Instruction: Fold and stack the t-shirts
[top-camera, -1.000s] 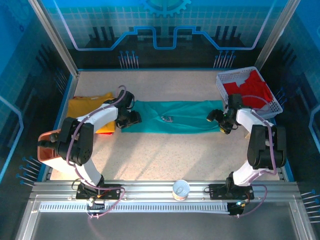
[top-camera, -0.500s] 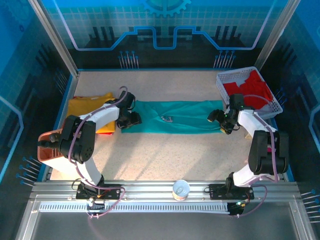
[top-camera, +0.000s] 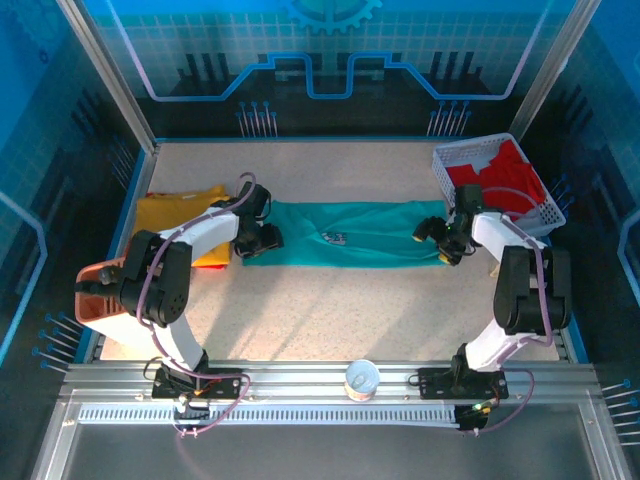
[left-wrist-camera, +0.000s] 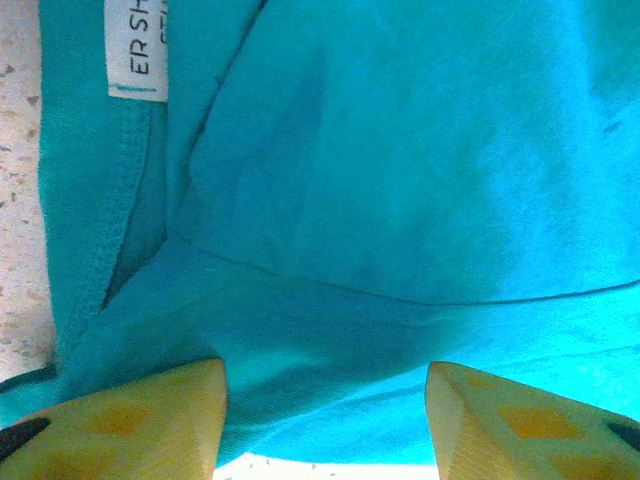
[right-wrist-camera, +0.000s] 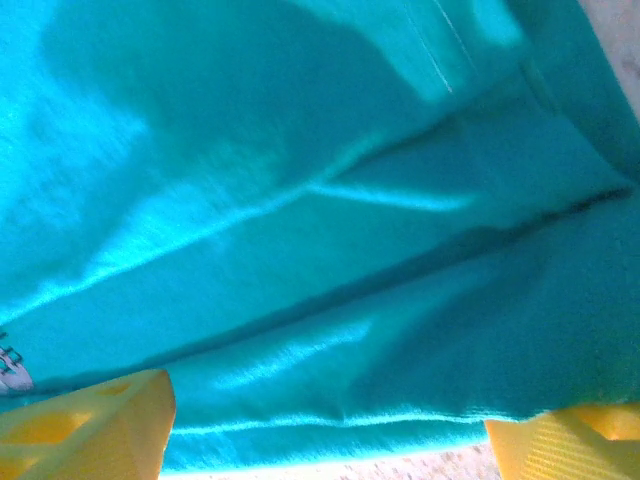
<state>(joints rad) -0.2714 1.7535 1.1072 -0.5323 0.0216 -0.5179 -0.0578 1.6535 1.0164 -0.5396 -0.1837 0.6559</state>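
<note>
Bare table (top-camera: 330, 310), centre to 6 o'clock: wide free passage. Far strip at 12 o'clock also free. Teal-green t-shirt (top-camera: 345, 235) flat across centre, low obstacle. Mustard-yellow t-shirt (top-camera: 180, 212) at 9 o'clock edge. White mesh basket (top-camera: 465, 158) holding red t-shirt (top-camera: 505, 182) stands at 2 o'clock. Cup (top-camera: 361, 379) at 6 o'clock rail.

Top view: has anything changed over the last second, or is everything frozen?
Hardly anything. The right arm wobbled its elbow slightly, its jaws staying open at the right end of the teal t-shirt. Nothing was grabbed or released. The left arm, yellow t-shirt and red t-shirt stayed put.
</note>
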